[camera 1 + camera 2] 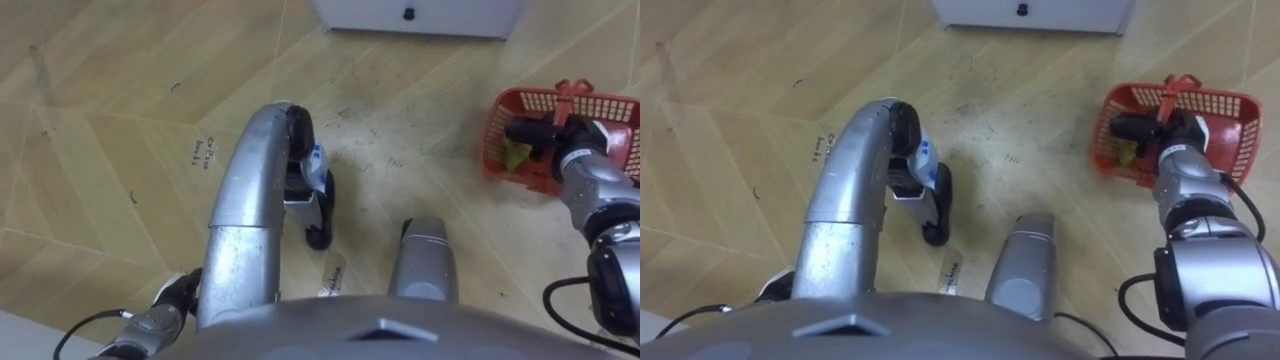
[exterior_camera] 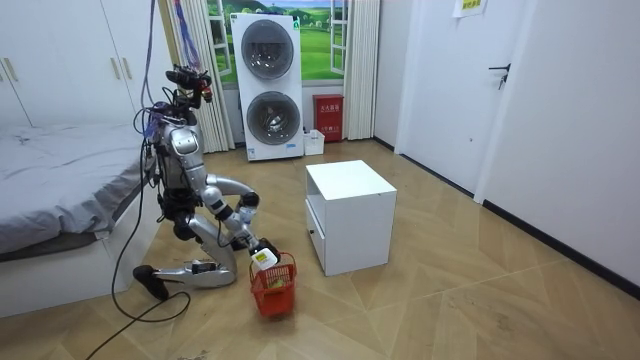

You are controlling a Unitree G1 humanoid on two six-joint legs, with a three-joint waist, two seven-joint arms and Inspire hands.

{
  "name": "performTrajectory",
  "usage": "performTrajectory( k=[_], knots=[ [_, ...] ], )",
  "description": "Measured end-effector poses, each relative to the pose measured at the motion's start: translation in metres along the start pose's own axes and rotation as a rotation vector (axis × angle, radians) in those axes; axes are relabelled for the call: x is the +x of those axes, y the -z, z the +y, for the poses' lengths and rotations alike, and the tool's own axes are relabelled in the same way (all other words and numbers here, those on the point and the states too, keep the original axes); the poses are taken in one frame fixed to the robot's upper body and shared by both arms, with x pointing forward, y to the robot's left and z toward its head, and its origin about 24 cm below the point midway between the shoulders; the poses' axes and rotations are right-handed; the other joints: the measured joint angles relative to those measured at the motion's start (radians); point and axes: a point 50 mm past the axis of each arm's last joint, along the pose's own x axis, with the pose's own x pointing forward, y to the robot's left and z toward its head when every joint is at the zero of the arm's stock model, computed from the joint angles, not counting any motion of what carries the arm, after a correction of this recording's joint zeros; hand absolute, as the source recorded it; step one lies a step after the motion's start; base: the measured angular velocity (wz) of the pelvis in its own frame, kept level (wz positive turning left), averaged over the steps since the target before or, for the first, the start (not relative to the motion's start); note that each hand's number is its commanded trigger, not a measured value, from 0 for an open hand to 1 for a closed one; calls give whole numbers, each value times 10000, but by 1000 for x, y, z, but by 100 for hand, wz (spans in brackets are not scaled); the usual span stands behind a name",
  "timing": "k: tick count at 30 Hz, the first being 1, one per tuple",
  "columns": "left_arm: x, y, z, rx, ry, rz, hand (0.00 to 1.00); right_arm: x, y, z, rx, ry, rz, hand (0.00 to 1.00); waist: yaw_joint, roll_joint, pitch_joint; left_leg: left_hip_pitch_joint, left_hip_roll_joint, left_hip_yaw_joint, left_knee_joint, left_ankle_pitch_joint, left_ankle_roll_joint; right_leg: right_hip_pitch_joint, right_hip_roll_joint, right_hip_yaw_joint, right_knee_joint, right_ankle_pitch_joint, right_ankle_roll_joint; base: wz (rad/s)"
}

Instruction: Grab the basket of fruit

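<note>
One red fruit basket (image 1: 524, 98) stands on the wooden floor (image 1: 100, 150) at your robot's right, near the white cabinet (image 2: 350, 215); the left eye view cuts off its outer edge. Your robot kneels between basket and bed (image 2: 60, 170). The right hand (image 1: 537, 134) reaches over the basket at its red handle, its dark fingers hard to make out, so you cannot tell its grip. A green item (image 1: 516, 156) inside is unidentifiable. The left hand (image 1: 172, 297) sits low, partly hidden, its state likewise unclear.
</note>
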Motion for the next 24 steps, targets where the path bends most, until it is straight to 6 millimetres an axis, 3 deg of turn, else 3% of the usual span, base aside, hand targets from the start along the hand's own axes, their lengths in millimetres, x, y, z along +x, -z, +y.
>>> performTrajectory(
  k=[7, 11, 17, 24],
  knots=[
    [1, -4, 1, 7, -54, -55, 0, 0, -3, 2, 52, 25, -121, 100, 43, -22, 6, 0, -1, -30, 50, 0, 1, 34, 35, 14, 15, 0, 0, 0],
    [2, -11, 6, -154, -202, -177, 0, 0, -2, 10, 95, -87, -103, 100, 34, -87, 27, 24, -12, -255, 196, -2, -2, 283, 233, -102, -21, 3, -1, 0],
    [4, -32, 14, -230, -405, -750, 0, -2, -19, 35, 191, -812, -890, 100, -123, -440, 52, 86, -557, -761, 455, -20, 22, 896, 302, -461, -191, 7, 2, 3],
    [5, -49, 22, -357, -913, -1050, 0, -9, -50, 49, 137, -1273, -2212, 100, -288, -561, 2, 512, -719, -987, 840, -423, 446, 1808, 432, -862, -672, 24, -63, 2]
  ],
)
